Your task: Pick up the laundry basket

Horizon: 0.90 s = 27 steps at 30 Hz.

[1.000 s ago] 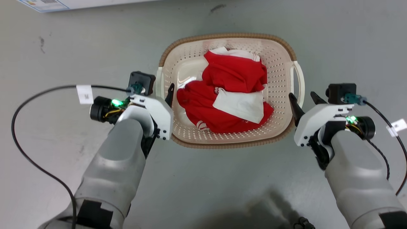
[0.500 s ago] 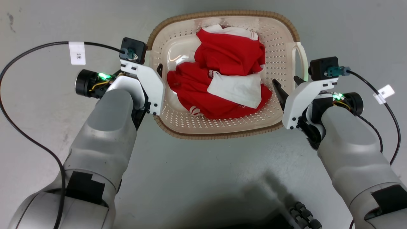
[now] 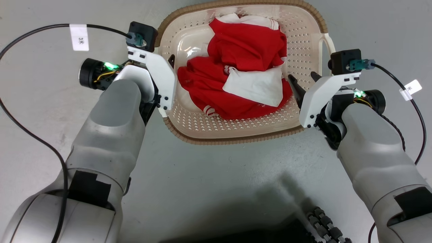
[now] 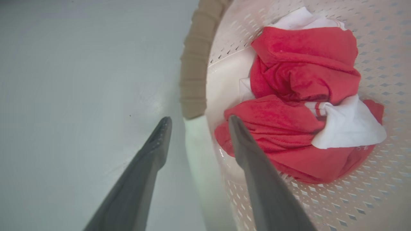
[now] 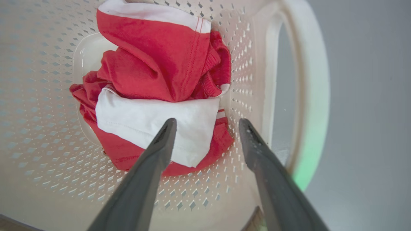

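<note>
Step in hand: positioning both claws for a two-sided grasp; the lift is judged not yet begun. The laundry basket lies on the grey floor between the two forearms, carrying red and white garments. The left claw is moderately open and holds nothing. In the left wrist view its fingers straddle the basket's left side: one finger hangs over bare floor outside, the other inside above the garments, and the left white handle stands in the gap with clearance visible on both sides. The right claw is likewise moderately open and empty. In the right wrist view its inner finger hangs over the white cloth, while its outer finger lies along the perforated wall just inside the slot of the right white handle; whether that finger has cleared to the outside of the wall cannot be told. No firm contact is confirmed on either side. The next move calls for seating each claw over its side and closing both firmly. Both arms then need to rise together, level, so the load does not tip.
</note>
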Motion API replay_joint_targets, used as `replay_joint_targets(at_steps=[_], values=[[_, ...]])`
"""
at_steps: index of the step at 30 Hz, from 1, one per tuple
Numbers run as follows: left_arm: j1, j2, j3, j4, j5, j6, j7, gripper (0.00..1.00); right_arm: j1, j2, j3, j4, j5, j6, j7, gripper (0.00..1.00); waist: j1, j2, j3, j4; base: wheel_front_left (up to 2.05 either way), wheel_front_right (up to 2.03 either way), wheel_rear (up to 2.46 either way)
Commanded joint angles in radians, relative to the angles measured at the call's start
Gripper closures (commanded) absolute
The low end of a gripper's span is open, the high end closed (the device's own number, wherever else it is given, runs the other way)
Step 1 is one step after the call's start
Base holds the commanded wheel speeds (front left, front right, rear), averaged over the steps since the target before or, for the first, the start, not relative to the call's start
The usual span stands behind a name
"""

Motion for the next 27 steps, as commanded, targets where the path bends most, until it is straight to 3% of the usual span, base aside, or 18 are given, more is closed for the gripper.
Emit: replay_joint_targets(at_steps=[1, 2, 15, 27], values=[[-0.009, 0.008, -0.003, 0.009, 0.000, 0.001, 0.001, 1.00, -0.013, -0.008, 0.005, 0.006, 0.020, -0.002, 0.010, 0.83, 0.0000, 0.0000, 0.006, 0.001, 0.00, 0.00, 0.00], [-0.011, 0.010, -0.003, 0.010, -0.004, 0.001, 0.000, 1.00, -0.016, -0.008, 0.011, 0.006, 0.032, -0.002, 0.014, 1.00, 0.0000, 0.0000, 0.008, 0.002, 0.00, 0.00, 0.00], [-0.001, 0.007, -0.008, 0.010, -0.038, -0.007, -0.017, 1.00, -0.027, -0.005, 0.087, 0.000, 0.132, -0.002, 0.038, 1.00, 0.0000, 0.0000, -0.008, 0.002, 0.00, 0.00, 0.00], [0.023, 0.011, 0.019, 0.013, -0.087, 0.023, -0.016, 1.00, -0.047, -0.012, 0.037, 0.012, 0.149, -0.002, -0.115, 1.00, 0.0000, 0.0000, -0.036, -0.004, 0.00, 0.00, 0.00]])
